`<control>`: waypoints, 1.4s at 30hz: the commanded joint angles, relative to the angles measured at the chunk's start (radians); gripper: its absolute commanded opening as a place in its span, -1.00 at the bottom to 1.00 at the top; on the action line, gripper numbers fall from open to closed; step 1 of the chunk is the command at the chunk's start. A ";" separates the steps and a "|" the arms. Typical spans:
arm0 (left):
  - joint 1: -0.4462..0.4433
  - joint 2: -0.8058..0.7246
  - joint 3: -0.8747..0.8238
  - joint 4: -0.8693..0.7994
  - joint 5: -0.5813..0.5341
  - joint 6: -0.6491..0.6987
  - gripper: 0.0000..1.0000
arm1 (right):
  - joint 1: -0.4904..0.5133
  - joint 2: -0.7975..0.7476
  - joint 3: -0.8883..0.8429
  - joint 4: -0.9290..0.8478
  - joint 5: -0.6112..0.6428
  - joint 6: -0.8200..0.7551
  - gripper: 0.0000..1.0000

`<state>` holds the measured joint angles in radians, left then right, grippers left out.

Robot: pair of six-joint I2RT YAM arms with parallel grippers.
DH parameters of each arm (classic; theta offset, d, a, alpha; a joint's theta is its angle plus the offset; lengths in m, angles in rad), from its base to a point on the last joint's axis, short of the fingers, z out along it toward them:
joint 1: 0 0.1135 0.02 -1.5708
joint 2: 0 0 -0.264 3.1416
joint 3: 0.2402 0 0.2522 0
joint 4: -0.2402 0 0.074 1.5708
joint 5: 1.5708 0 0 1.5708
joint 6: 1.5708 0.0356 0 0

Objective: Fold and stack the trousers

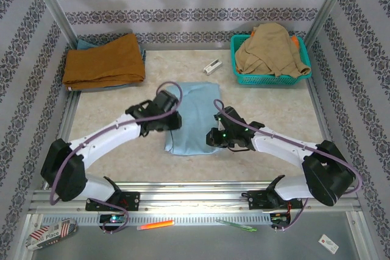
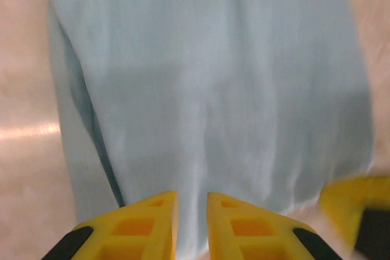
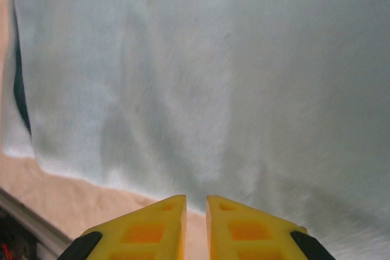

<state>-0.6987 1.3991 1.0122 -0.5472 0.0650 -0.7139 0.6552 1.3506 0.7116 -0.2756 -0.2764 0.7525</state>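
Since both arms are bent in over the middle of the table [image 1: 274, 108], I read this as the folding step, well along but not finished. The large pair of light sky-blue trousers [image 1: 194, 120] in thin soft cloth lies flat at the centre as a compact, roughly rectangular packet, longer front to back than side to side. The left fingers [image 2: 143, 226] sit over its left edge and the right fingers [image 3: 146, 229] over its near right corner. On both wrist cameras the yellow fingers are drawn almost together, with only a slim gap, and I see no cloth pinched in either pair; the fabric lies smooth beyond them. By the right pair the near hem is in view, with bare table just this side of it. The folded rust-orange cloth garment [image 1: 103, 60] rests at the back left, which I take to be the place for stacking. The tan-beige cloth garment [image 1: 271, 50] is heaped in a teal plastic mesh basket [image 1: 244, 77] at the back right, and a small white block [image 1: 212, 66] lies between the two. My next move, as I judge it, is to dip to the table and catch every layer at each edge. The cloth is thin and will likely slip or sag, so both sides should rise evenly.
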 commanded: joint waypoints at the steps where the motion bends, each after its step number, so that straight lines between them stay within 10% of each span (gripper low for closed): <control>1: -0.078 -0.044 -0.076 -0.069 -0.112 -0.150 -0.61 | -0.038 0.046 0.033 -0.057 0.024 -0.064 -0.67; 11: -0.133 -0.003 -0.214 0.045 -0.187 -0.270 -0.63 | -0.041 0.241 0.069 0.028 0.001 -0.069 -0.61; 17: -0.127 0.017 -0.257 0.027 -0.237 -0.293 -0.66 | -0.041 0.250 0.044 0.033 0.026 -0.067 -0.25; 28: -0.113 -0.013 -0.337 0.153 -0.189 -0.302 -0.13 | -0.041 0.274 0.049 0.037 0.029 -0.067 -0.07; 34: -0.105 0.004 -0.310 0.152 -0.183 -0.273 -0.89 | -0.040 0.268 0.045 0.031 0.036 -0.071 -0.07; 42: -0.032 -0.095 -0.340 0.064 -0.177 -0.141 -1.00 | -0.096 0.311 0.030 0.000 0.064 -0.063 -0.38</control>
<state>-0.7765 1.3479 0.6937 -0.4149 -0.1028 -0.9375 0.5995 1.5932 0.7769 -0.2237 -0.3000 0.7021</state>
